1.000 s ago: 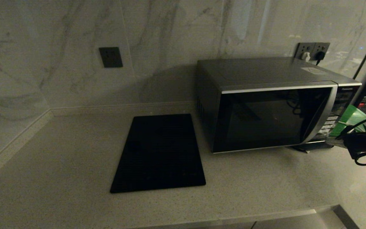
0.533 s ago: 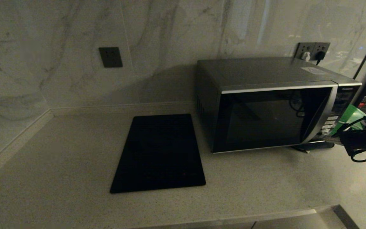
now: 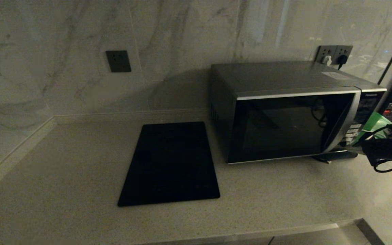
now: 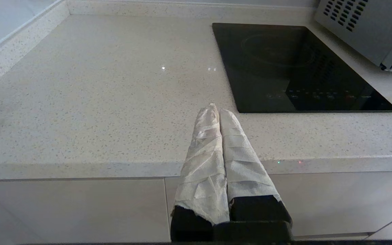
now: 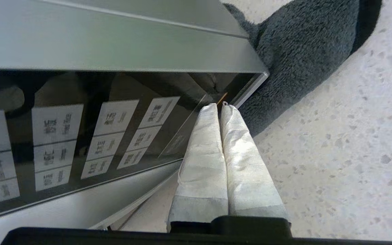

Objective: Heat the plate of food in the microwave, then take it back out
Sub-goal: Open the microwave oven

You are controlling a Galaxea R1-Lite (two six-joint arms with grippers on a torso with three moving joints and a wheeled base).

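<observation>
The microwave [image 3: 284,126] stands at the back right of the counter with its dark glass door closed. The plate of food is out of view in every frame. My right gripper [image 3: 355,147] is shut with nothing in it. Its cloth-wrapped tips [image 5: 218,106] sit at the lower corner of the keypad panel [image 5: 97,136]; I cannot tell whether they touch it. My left gripper [image 4: 216,110] is shut and empty, parked low in front of the counter's front edge, away from the microwave [image 4: 362,30].
A flat black slab [image 3: 172,163] lies on the counter left of the microwave, also in the left wrist view [image 4: 294,64]. A dark grey towel [image 5: 301,51] lies beside the microwave's right base. A green board [image 3: 374,126] leans behind my right arm.
My right arm has drifted slightly upward and closer to the keypad panel. The left arm and the microwave door have not moved.
</observation>
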